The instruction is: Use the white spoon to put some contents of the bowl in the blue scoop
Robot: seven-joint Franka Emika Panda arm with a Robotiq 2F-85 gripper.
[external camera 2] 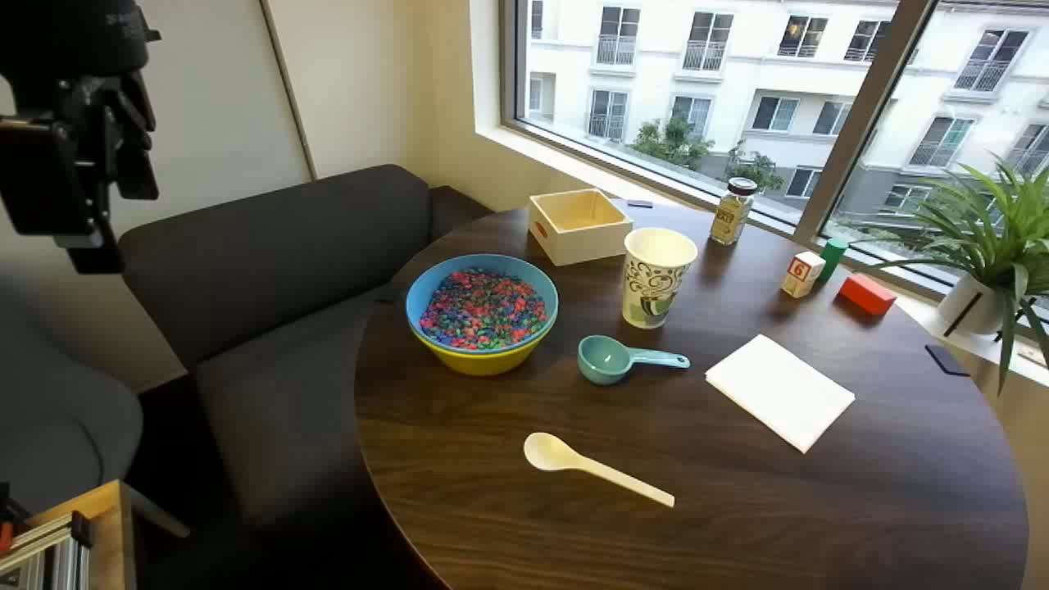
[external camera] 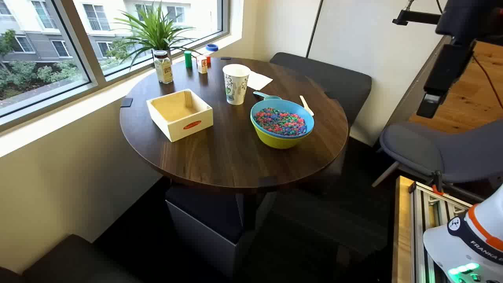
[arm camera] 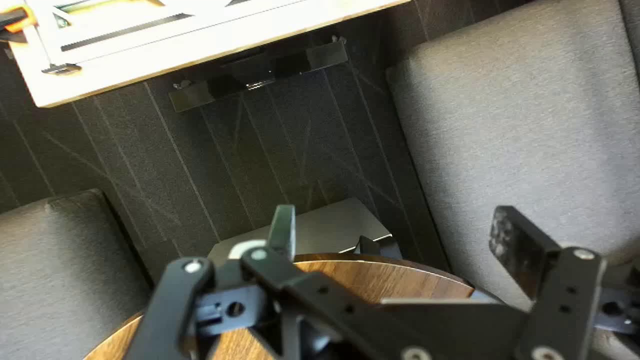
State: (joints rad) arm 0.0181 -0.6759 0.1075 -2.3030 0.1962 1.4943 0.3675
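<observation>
1. I see the bowl [external camera 2: 482, 361] as blue inside and yellow-green outside.
2. Its contents [external camera 2: 483, 311] come through to me as red-pink, blue and green specks (confetti, basically).
3. The white spoon [external camera 2: 586, 465] looks plain and creamy on my feed; the blue scoop [external camera 2: 608, 360], plain pale teal.
4. The paper cup [external camera 2: 653, 283] is white, with dark curling scrollwork and green patches.
5. I read the wooden box [external camera: 192, 124] as pale, with a red oval on one side.
6. The tabletop [external camera 2: 819, 508] is dark brown wood grain; my gripper [arm camera: 400, 236], mostly black.
</observation>
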